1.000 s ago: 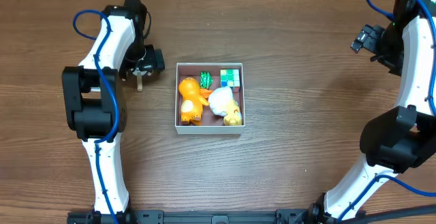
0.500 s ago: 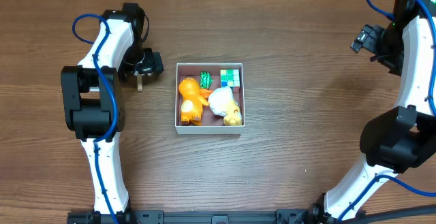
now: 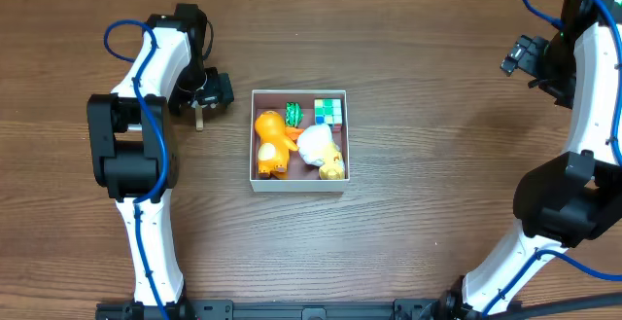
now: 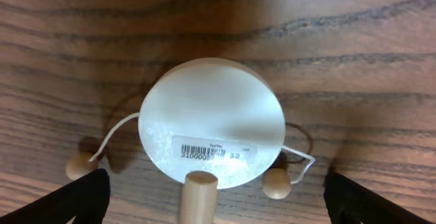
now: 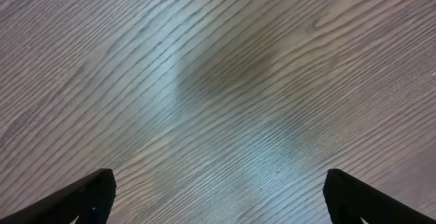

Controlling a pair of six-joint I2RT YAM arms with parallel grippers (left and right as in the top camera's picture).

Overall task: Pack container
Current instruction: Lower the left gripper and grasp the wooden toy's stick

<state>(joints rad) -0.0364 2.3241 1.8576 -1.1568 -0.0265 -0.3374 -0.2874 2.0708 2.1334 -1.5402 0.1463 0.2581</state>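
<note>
The container point(image 3: 256, 135), a shallow white square box, sits at the table's middle. It holds an orange toy point(image 3: 270, 137), a white and yellow duck toy point(image 3: 321, 148), a green cube point(image 3: 329, 111) and a small green toy point(image 3: 293, 115). My left gripper point(image 3: 200, 98) is left of the box, open, straddling a small wooden toy drum point(image 4: 212, 120) with a white round face, barcode sticker, wooden handle and two beads on strings. My right gripper point(image 3: 520, 57) is open and empty at the far right point(image 5: 214, 197), above bare wood.
The wooden table point(image 3: 428, 194) lies all round the box. The left arm's links point(image 3: 131, 145) stand left of the box and the right arm's links point(image 3: 573, 194) run down the right edge.
The left arm lowered slightly over the drum between the oldest frame and half a second ago. Since then nothing has moved. The right arm has stayed still.
</note>
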